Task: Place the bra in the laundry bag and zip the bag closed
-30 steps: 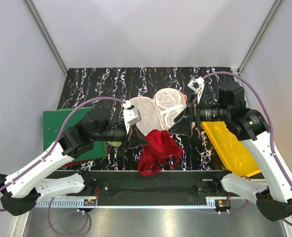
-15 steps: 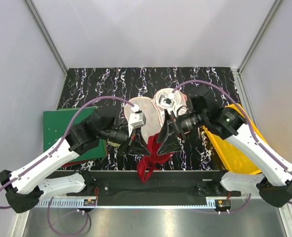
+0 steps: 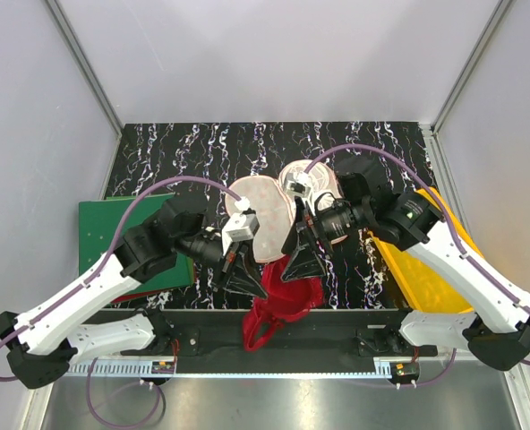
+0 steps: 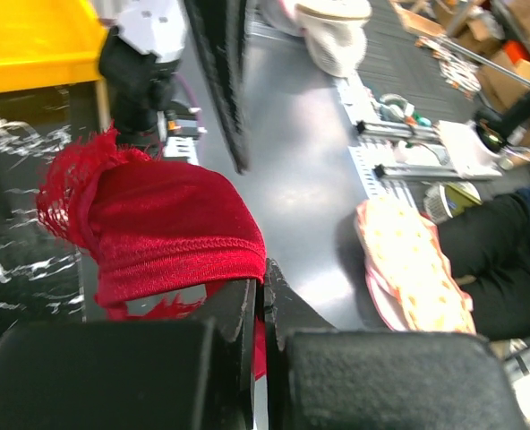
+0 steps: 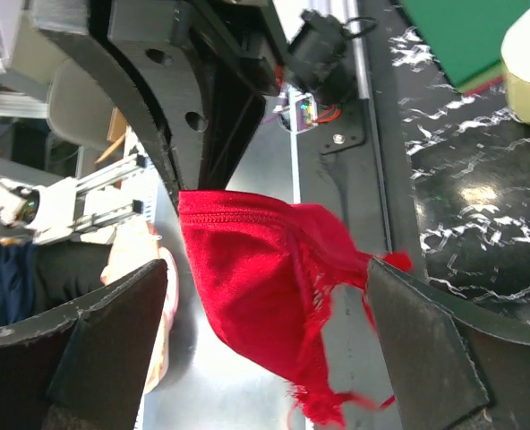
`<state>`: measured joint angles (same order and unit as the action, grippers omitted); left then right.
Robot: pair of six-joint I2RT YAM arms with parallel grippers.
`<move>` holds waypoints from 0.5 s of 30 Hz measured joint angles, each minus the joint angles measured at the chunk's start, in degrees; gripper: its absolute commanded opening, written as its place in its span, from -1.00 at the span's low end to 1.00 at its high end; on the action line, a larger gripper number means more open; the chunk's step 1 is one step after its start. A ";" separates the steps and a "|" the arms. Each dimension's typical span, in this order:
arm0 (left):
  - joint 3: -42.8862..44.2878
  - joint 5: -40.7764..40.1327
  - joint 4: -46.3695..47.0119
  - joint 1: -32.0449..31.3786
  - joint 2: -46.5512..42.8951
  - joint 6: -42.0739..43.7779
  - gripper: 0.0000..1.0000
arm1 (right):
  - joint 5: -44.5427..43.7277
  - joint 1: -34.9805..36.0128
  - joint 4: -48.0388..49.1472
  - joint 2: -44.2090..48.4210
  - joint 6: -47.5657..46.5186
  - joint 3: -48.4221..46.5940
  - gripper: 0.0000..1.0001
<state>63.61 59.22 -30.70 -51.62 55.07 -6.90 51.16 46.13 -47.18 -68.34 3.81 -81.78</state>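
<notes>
Here we are in the carrying step: the bra is off the surface and not yet in the laundry bag. Our left claw is pressed together on the stitched hem of one cup, pinching the red cloth, and the rest bunches up and to the left in the left wrist view. Our right claw is spread wide, one finger at the lower left and one at the lower right of its wrist view, with the hanging cup in the gap between them (we cannot tell whether either finger touches the cloth).

In the top view the garment hangs at the lower centre of the frame, over the near edge of the surface, a loop of strap trailing lowest. The bag lies above it, at the middle of the frame, partly hidden by both arms; whether its mouth gapes we cannot tell.

We judge that the next move calls for a second hold: the right claw closing on the free side of the cup, so the two can carry the bra up the frame to the bag's mouth. The straps could snag on the zip rim.
</notes>
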 measured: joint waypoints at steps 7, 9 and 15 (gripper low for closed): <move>0.00 3.58 0.44 0.00 -0.17 0.66 -1.00 | 5.40 2.75 0.44 -3.65 0.31 -0.57 0.94; 0.02 3.61 0.42 0.00 0.07 0.81 -1.00 | 7.21 4.70 1.75 -4.83 1.57 -0.22 0.72; 0.33 2.75 0.42 0.00 0.74 0.94 -0.84 | 10.34 6.14 5.77 -3.89 5.03 2.69 -0.87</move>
<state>63.94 61.98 -30.28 -51.62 55.81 -5.96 61.49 52.27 -41.41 -72.23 8.84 -79.09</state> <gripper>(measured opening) 0.021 0.412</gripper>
